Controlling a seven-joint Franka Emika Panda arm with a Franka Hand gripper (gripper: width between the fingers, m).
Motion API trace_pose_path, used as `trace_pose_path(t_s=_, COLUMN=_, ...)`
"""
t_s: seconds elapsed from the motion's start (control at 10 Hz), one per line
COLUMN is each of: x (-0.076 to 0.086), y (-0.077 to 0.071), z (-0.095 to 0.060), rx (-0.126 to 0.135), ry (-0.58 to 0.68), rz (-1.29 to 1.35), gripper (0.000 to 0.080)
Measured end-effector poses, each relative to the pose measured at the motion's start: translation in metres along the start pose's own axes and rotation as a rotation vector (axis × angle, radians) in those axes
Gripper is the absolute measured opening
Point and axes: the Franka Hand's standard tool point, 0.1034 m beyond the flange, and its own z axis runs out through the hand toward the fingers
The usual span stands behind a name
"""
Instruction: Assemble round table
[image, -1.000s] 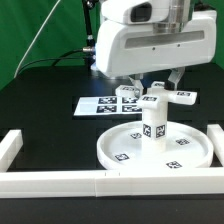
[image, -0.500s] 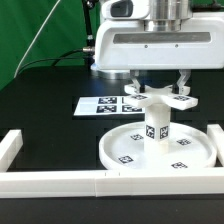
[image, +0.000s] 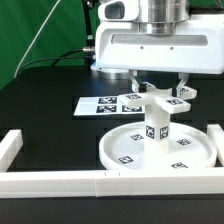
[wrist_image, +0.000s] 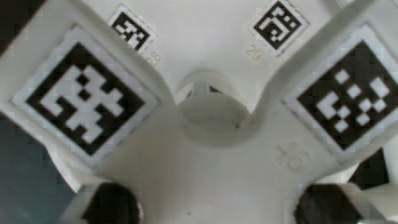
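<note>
Gripper (image: 156, 88) clasping cross-shaped base (image: 160, 97) above upright leg (image: 155, 128) right of frame centre, round disc (image: 157, 150) beneath, tag patterns apparently without legible writing

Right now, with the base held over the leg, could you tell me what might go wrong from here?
1. The pincer holds the cross base on top of the leg; if its centre socket is off-axis, it could jam or sit crooked.
2. The leg stands upright in the disc; a sideways push may tilt it.
3. Pressing down off-centre could shift the disc toward the rail.
</note>
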Motion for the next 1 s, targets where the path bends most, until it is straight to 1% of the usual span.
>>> trace_pose_path(t_s=0.1, x=-0.0001, y=0.0001, z=0.0002, rx=0.005, ry=0.01, rz=0.119, gripper=0.0437)
trace_pose_path(t_s=0.3, x=-0.0012, y=-0.0003, z=0.0006, rx=0.037, ry=0.027, rz=0.432, gripper=0.0437)
trace_pose_path(t_s=0.5, x=-0.0011, y=-0.0001, z=0.0007, rx=0.062, ry=0.046, rz=0.713, gripper=0.0437)
trace_pose_path(t_s=0.7, x=-0.0007, y=0.0017, z=0.0, rx=0.115, ry=0.02, rz=0.94, gripper=0.0437)
trace_pose_path(t_s=0.8, x=-0.0003, y=0.0031, z=0.0002, rx=0.132, ry=0.007, rz=0.987, gripper=0.0438)
trace_pose_path(t_s=0.9, x=-0.0007, y=0.0028, z=0.0001, rx=0.138, ry=0.0, rz=1.014, gripper=0.0438)
trace_pose_path(t_s=1.0, x=-0.0007, y=0.0028, z=0.0001, rx=0.138, ry=-0.001, rz=1.02, gripper=0.0439)
